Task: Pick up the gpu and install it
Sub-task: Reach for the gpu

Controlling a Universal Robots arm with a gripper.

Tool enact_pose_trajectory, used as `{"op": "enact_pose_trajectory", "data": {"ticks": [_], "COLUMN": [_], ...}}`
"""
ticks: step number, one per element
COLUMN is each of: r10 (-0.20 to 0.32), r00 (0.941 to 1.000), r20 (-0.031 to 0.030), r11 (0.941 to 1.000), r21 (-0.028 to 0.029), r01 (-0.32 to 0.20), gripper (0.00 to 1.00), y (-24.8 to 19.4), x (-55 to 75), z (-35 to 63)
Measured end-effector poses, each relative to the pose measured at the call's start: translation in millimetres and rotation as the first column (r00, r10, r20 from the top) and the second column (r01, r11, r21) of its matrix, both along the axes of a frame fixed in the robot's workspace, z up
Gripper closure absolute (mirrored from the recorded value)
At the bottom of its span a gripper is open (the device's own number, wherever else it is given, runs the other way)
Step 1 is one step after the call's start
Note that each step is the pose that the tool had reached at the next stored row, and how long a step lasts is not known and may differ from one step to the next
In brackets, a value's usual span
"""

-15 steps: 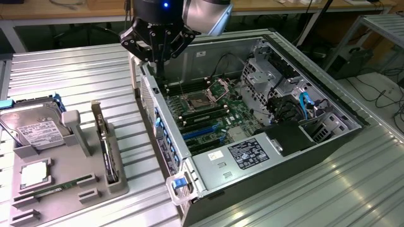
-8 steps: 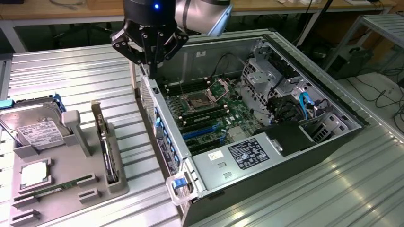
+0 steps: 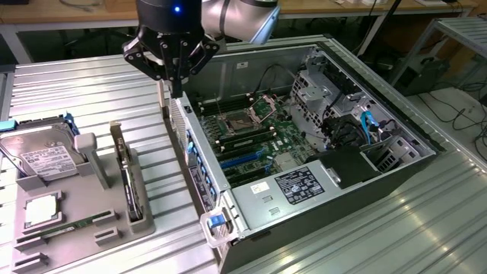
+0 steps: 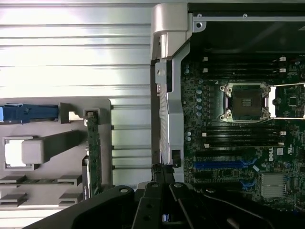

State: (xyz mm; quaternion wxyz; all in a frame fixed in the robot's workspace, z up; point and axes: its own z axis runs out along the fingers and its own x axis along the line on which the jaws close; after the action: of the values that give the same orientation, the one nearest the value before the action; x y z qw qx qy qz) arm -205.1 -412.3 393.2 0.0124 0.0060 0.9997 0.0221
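The gpu [image 3: 126,171] stands on edge in a slot of the grey holder [image 3: 141,225], dark and thin, with its pale bracket at the far end. From the wrist camera the gpu [image 4: 93,152] is a narrow green strip. My gripper [image 3: 177,91] hangs shut and empty over the rear wall of the open computer case [image 3: 199,171], to the exterior view's right of the gpu and apart from it. In the wrist view the gripper [image 4: 162,177] points down at that wall's edge.
The motherboard [image 3: 259,142] lies open inside the case, with the CPU socket [image 4: 245,101] and blue expansion slots [image 4: 224,164]. The holder also carries a silver hard drive [image 3: 42,154], a square chip [image 3: 42,208] and a memory stick [image 3: 68,228]. Ribbed metal table [image 3: 91,97] surrounds everything.
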Motion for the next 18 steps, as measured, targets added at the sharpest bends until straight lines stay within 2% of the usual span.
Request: {"op": "enact_pose_trajectory", "data": {"ticks": [8,18], "r10": [0.009,0.017], "r00": [1.0,0.9999], "r20": [0.0001,0.0001], "r11": [1.0,0.9999], "r21": [0.0001,0.0001], "r01": [-0.009,-0.017], "gripper": [0.89,0.89], "y": [-4.3,-8.7], "x": [-14.5,-25.2], "z": [0.0,-0.1]}}
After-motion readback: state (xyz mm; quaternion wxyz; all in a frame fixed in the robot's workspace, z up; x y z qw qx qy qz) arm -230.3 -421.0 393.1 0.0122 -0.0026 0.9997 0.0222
